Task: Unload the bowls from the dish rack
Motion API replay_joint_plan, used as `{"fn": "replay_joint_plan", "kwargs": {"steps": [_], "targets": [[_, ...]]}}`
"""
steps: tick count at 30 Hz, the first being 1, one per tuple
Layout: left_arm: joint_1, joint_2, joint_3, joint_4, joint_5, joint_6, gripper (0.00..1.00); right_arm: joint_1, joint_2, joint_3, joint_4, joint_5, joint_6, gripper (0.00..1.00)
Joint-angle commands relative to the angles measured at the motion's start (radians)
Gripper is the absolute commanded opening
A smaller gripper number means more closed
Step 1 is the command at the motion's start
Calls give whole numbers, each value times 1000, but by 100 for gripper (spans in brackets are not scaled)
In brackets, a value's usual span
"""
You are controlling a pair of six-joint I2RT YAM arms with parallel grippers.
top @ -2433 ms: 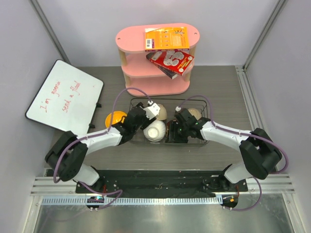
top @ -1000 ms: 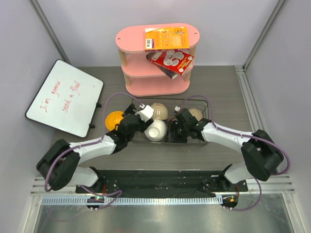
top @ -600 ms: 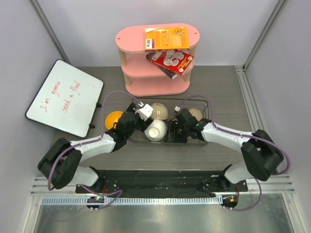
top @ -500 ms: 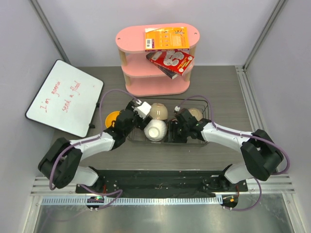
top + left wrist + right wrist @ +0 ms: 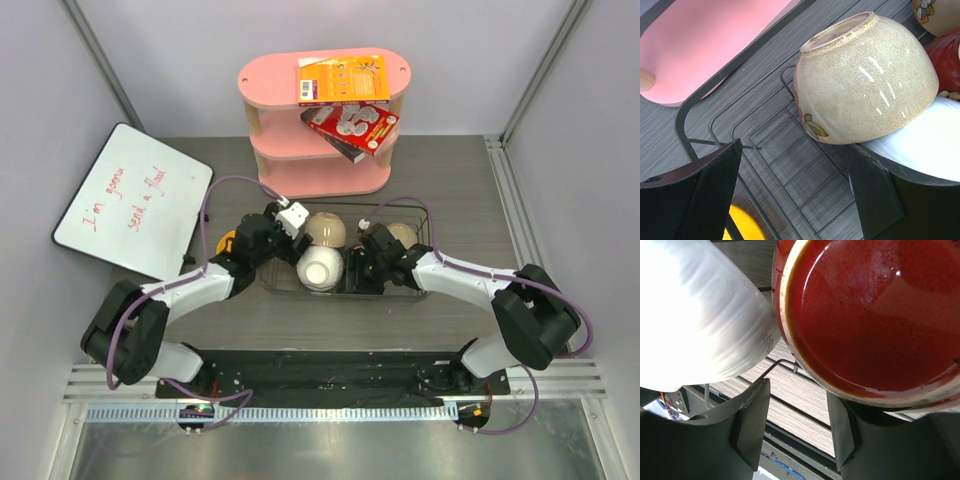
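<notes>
Left fingers (image 5: 700,200) gape empty before speckled beige round bowl (image 5: 860,80) in black wire rack (image 5: 740,59); right fingers (image 5: 747,420) apart, empty, beside glossy dark red bowl (image 5: 870,315).

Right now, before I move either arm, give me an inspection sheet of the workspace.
Surface: grey table, no spills seen.
Job's things: rack holds beige bowl, white bowl, red bowl, patterned bowl; yellow bowl on the table, left of it.
Clutter: whiteboard, far left.
Grippers: left gripper open, facing the beige bowl; right gripper open, by the red bowl's rim.
Cables: left cable loops over the table; right cable arcs over the rack.
Surroundings: pink shelf behind the rack, orange box and red box on it.
</notes>
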State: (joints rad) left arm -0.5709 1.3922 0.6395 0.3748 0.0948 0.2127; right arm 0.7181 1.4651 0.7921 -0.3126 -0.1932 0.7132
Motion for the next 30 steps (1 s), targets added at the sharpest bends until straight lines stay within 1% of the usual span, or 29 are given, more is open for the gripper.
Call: {"fn": "replay_joint_plan", "kwargs": {"steps": [1,5,9,13,21,30], "targets": [[-11,-2,14,84,63,-56,84,11,23,-8,-10,-28,-24,56],[-1,65,6,168,59,-104,84,12,31,-10,0,-38,-26,55],[3,103,-3,265,20,-170,83,11,35,-11,9,-52,-29,55],[9,120,-23,334,0,-196,82,11,40,-14,20,-64,-31,55],[11,110,-17,329,-12,-208,82,11,41,-16,27,-69,-32,55],[11,48,-9,303,-26,-207,82,9,3,-22,24,-63,-27,55]]}}
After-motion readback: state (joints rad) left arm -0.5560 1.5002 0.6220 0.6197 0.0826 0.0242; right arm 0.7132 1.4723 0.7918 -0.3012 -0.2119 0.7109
